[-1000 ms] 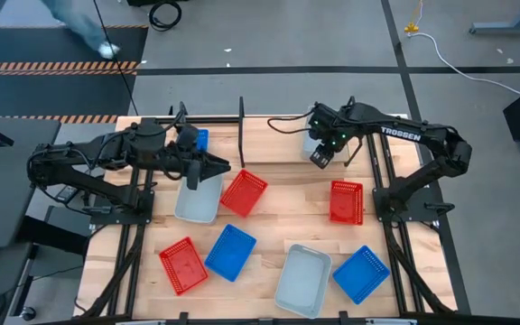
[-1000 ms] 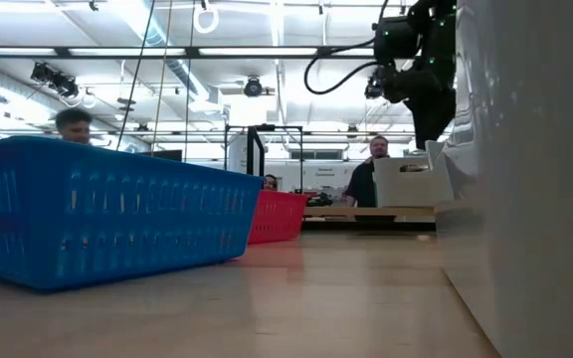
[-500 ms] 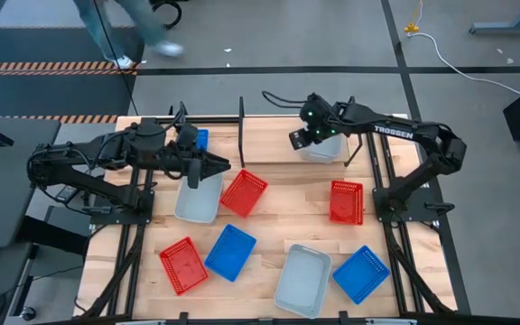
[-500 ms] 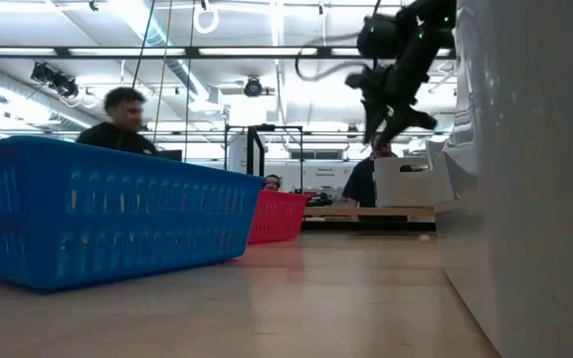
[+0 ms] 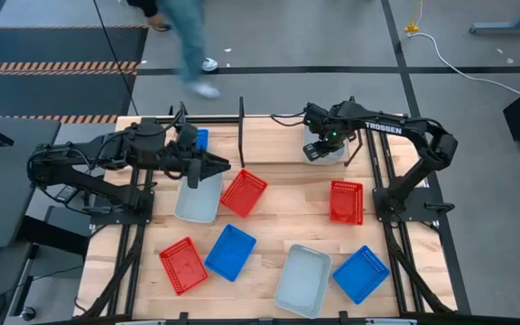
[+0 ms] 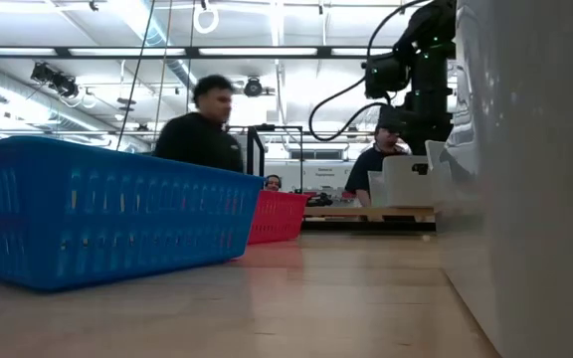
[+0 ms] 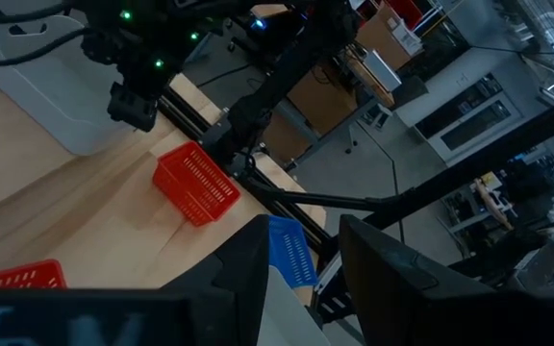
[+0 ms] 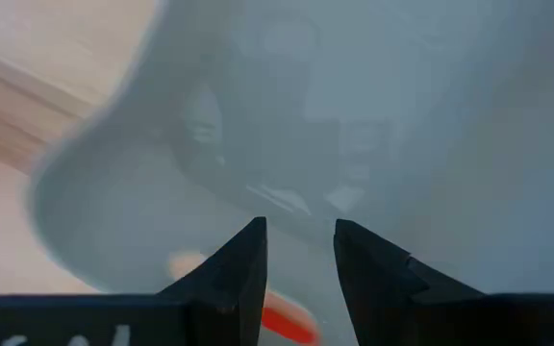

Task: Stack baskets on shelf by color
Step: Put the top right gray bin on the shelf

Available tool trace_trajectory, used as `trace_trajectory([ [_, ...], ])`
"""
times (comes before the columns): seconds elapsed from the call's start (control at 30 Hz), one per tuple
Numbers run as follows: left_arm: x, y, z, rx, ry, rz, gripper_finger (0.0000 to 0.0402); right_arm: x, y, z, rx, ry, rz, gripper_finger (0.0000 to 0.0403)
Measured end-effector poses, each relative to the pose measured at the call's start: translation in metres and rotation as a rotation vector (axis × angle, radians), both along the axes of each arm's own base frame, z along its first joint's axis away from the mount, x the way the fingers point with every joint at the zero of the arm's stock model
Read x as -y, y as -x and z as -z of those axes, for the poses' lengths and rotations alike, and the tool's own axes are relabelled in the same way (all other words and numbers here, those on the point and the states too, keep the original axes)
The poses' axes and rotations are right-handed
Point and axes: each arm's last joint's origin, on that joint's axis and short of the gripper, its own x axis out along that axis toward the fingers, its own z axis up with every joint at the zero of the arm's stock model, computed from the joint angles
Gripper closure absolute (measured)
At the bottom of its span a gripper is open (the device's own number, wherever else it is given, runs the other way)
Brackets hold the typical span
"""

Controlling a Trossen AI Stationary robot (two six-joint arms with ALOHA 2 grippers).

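My right gripper [image 5: 314, 150] [image 6: 418, 124] is open and points down over the left end of a pale grey-white basket [image 5: 329, 146] [image 6: 404, 182] at the table's far right. Its wrist view looks into this basket's hollow [image 8: 354, 125]. My left gripper [image 5: 224, 166] [image 7: 304, 279] is open and held still above the far right corner of another white basket [image 5: 197, 199]. A blue basket [image 5: 200, 139] sits at the far edge, mostly under the left arm. The shelf's black upright post [image 5: 242, 119] stands between the two arms. Three red, two more blue and one more white basket lie flat on the table.
Red baskets [image 5: 244, 192], [image 5: 346, 202], [image 5: 183, 264], blue baskets [image 5: 230, 251], [image 5: 360, 273] and a white basket [image 5: 302, 280] are scattered over the middle and near half. In the low view a blue basket [image 6: 107, 214] and a white wall [image 6: 535, 179] stand close. A person [image 5: 188, 36] walks beyond the far edge.
My right gripper swung toward the table's left and tipped sideways, then came back over the white basket at the far right and now points down at it. Beyond the far edge a person has walked from left toward the middle.
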Motion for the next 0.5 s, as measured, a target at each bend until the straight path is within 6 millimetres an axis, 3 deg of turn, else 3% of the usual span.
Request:
trace_trajectory([
  [0.5,0.0,0.0001,0.0,0.0,0.0,0.0,0.0267,0.0069,0.0094,-0.0006,-0.179,0.155,-0.12,0.0275],
])
